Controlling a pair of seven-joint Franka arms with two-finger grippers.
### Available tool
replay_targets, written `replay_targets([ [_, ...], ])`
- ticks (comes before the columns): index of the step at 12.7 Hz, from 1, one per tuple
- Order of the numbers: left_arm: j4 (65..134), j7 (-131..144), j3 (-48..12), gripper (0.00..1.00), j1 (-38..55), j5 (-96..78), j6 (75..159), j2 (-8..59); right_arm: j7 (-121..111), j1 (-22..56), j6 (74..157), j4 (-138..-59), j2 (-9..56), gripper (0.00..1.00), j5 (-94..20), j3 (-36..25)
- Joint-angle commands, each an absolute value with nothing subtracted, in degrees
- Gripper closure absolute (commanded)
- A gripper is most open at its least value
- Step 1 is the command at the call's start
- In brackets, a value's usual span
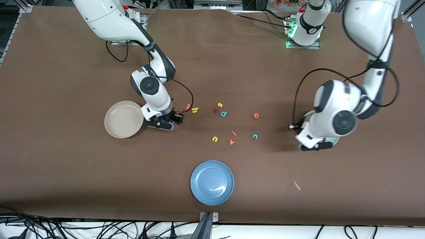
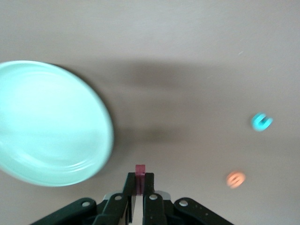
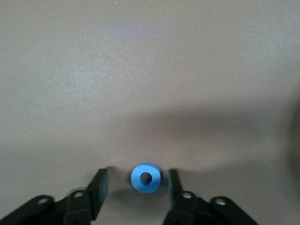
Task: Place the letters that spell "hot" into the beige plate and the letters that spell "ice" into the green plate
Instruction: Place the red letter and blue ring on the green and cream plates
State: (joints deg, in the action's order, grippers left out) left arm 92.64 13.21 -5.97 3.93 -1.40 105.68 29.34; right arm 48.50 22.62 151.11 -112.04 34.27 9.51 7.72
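I work across the front view from the right arm's end of the surface (image 1: 49,159). The beige plate (image 1: 123,119) sits here, empty. Just beside it, the right gripper (image 1: 167,123) is down at the surface, its jaws partly open on either side of the blue o (image 3: 146,178), with gaps to both. I judge the o light, rigid and smooth; it is best taken across its outer wall. The orange t (image 1: 188,106) and yellow h (image 1: 195,110) lie close by, so lift room is tight toward them and free toward the plate. The orange e (image 1: 256,115) and teal c (image 1: 255,136) lie mid-surface, well apart. The left gripper (image 2: 139,197) hangs beside the green plate (image 2: 47,124), pinching the dark red i (image 2: 140,177) by its lower end; its path to the shallow rim is open.
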Motion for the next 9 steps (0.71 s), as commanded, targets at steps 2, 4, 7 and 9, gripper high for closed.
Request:
replay_targets([
  [2, 93.95, -0.86, -6.59, 1.00, -3.59, 5.33, 104.24, 29.35, 49.31, 22.76, 151.52, -111.36, 34.80, 0.74, 11.42, 7.56],
  [4, 93.87, -3.33, -6.59, 1.00, -5.96, 9.65, 105.63, 31.72, 49.13, 22.68, 151.44, -111.36, 34.80, 0.88, 11.43, 7.47],
  [7, 94.13, -5.54, -6.59, 1.00, -8.34, 10.37, 110.99, 35.06, 47.73, 22.24, 151.26, -111.45, 34.11, 1.00, 11.43, 7.38],
  [9, 94.22, -5.62, -6.59, 1.00, -9.49, 10.28, 111.97, 36.03, 45.98, 20.58, 148.30, -111.62, 31.04, 1.00, 11.34, 7.38],
])
